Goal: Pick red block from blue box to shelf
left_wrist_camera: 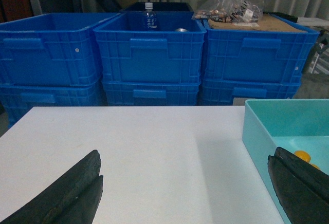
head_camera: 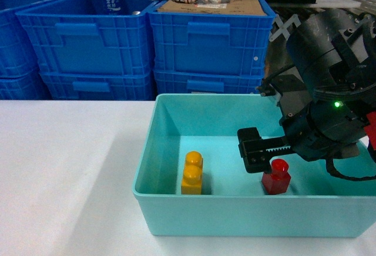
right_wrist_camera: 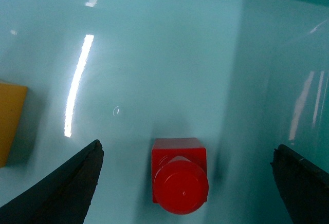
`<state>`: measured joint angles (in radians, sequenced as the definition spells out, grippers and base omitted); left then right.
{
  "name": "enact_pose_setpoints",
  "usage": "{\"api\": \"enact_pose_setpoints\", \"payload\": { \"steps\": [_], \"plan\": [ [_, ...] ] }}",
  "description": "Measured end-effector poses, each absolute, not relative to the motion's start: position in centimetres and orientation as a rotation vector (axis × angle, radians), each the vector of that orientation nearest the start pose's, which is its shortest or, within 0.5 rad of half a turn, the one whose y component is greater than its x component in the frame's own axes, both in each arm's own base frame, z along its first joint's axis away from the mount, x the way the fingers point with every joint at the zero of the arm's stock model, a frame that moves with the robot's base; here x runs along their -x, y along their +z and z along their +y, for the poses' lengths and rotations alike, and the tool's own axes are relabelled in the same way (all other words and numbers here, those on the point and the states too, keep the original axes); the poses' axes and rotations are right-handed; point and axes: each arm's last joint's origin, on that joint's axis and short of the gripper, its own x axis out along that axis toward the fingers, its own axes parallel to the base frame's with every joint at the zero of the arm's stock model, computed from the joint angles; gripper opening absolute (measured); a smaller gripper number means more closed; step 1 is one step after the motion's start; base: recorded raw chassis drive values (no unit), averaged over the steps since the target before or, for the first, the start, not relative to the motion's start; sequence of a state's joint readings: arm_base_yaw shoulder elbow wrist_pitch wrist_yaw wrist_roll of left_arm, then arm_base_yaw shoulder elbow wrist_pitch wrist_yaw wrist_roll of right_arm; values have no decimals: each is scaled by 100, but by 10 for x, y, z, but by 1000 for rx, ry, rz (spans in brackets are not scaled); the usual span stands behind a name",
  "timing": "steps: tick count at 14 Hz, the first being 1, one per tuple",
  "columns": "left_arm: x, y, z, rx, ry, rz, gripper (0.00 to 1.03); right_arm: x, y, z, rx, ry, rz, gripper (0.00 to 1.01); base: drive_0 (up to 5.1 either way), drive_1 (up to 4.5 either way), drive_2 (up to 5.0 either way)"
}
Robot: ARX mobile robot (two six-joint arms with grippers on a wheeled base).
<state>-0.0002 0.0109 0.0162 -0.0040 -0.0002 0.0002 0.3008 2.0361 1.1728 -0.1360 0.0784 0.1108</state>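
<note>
Right gripper [right_wrist_camera: 185,183]: I'm seeing its fingers spreading wide, hanging over the red block [head_camera: 276,177]; not touching it
Red block: sitting upright in the blue box [head_camera: 235,215]
Left gripper [left_wrist_camera: 185,193]: I'm reading it as spread wide over the table [left_wrist_camera: 154,152]

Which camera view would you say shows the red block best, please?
The right wrist view: the red block fills the centre, seen from above between the open fingers. The head view shows it small, partly behind the right gripper. The left wrist view misses it.
</note>
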Motion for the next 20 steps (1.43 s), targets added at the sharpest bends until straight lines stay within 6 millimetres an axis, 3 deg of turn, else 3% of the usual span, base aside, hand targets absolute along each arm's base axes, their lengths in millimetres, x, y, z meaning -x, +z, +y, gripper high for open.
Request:
{"api": "enact_pose_setpoints", "payload": {
  "steps": [6,7,8,9,12,13,14,15,17,18,19,20],
  "plan": [
    [-97,168,0,0,0,-2,98,-386,91,124,84,142,1054,95,0,0,0],
    [-97,168,0,0,0,-1,98,-387,86,129,96,145,1067,73,0,0,0],
    [-97,168,0,0,0,-1,98,-387,84,128,97,140,1071,43,0,0,0],
    [-97,168,0,0,0,-1,98,-387,85,128,90,141,1051,33,0,0,0],
    [-97,168,0,0,0,-1,98,-371,110,118,40,154,949,30,0,0,0],
    [-97,168,0,0,0,-2,98,-353,151,103,-13,151,763,29,0,0,0],
    [-97,168,0,0,0,-1,98,-305,193,80,-28,109,492,29,0,0,0],
    [-97,168,0,0,0,-1,98,-257,206,67,6,87,352,29,0,0,0],
    [-97,168,0,0,0,-1,98,-193,202,55,87,42,251,29,0,0,0],
    [-97,168,0,0,0,-1,98,-158,187,49,133,52,237,29,0,0,0],
    [-97,168,0,0,0,-1,98,-118,158,43,207,57,251,29,0,0,0],
    [-97,168,0,0,0,-1,98,-107,149,40,210,71,218,29,0,0,0]
  ]
}}
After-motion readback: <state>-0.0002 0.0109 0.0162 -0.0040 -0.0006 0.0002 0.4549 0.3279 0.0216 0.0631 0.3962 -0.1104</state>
